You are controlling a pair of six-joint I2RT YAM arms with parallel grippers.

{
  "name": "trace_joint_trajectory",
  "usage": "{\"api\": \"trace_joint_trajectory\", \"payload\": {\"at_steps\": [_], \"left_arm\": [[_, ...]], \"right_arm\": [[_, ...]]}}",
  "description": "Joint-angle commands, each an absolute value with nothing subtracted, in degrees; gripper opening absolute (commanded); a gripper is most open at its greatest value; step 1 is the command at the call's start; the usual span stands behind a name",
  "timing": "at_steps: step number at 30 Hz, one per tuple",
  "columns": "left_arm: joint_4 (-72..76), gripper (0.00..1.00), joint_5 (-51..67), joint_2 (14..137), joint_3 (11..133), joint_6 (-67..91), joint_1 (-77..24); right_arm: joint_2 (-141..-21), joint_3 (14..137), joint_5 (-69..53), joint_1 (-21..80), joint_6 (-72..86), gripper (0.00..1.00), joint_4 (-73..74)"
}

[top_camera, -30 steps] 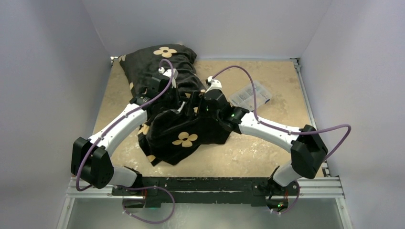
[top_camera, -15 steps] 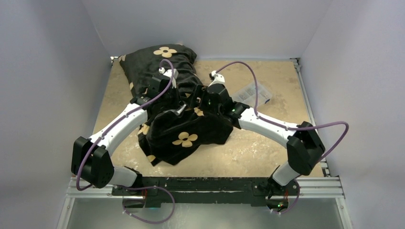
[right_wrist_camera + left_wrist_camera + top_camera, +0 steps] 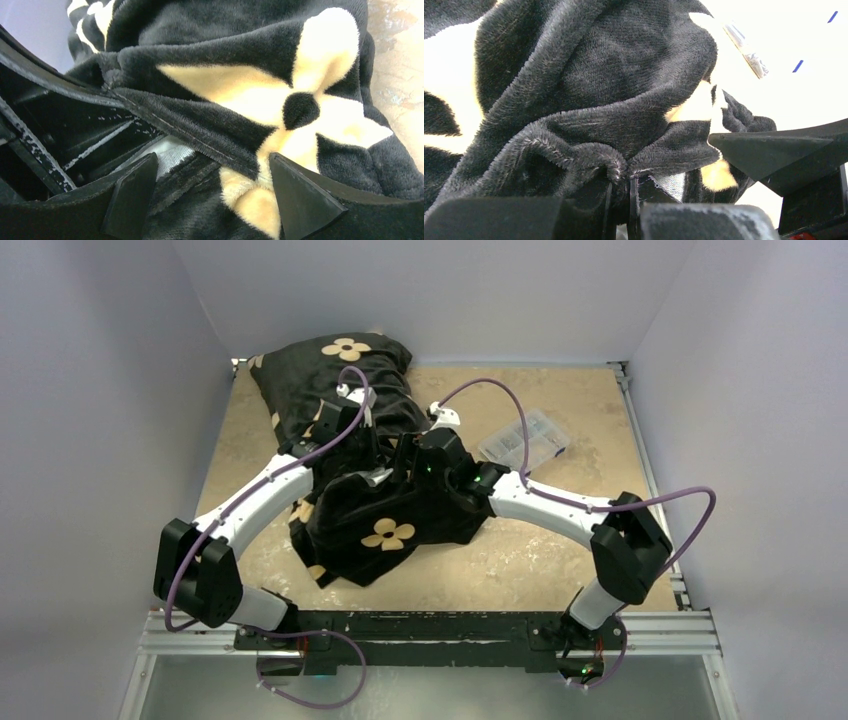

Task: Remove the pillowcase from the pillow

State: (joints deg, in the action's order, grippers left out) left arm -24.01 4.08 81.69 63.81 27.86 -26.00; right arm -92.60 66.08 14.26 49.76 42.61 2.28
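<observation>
Black pillowcase (image 3: 385, 530) long axis runs far-left to near-centre; left pincer (image 3: 629, 180) pinches its plush, right pincer (image 3: 211, 166) wide astride a fold.

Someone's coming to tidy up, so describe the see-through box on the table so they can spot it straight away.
Start at the tan table, then find the big black flowered pillowcase bunched across its left and middle. Just right of the pillowcase, toward the table's far right, lies a small flat clear plastic box set at an angle. It is the only see-through thing there.
</observation>
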Motion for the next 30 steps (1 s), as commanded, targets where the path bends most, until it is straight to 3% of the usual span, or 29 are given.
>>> {"api": "trace_joint_trajectory", "payload": {"at_steps": [1,20,30], "left_arm": [[-20.75,0.0,5.45,82.0,64.18,27.94,-26.63],[-21.17,0.0,5.2,81.86,64.34,27.86,-26.71],[-23.87,0.0,0.25,80.9,65.75,25.86,-26.59]], "right_arm": [[-91.99,68.16,17.63,51.06,43.68,0.85,6.47],[-99.15,77.4,24.96,56.24,47.56,0.85,16.41],[-95.81,69.42,29.77,56.34,55.36,0.8,25.33]]}}
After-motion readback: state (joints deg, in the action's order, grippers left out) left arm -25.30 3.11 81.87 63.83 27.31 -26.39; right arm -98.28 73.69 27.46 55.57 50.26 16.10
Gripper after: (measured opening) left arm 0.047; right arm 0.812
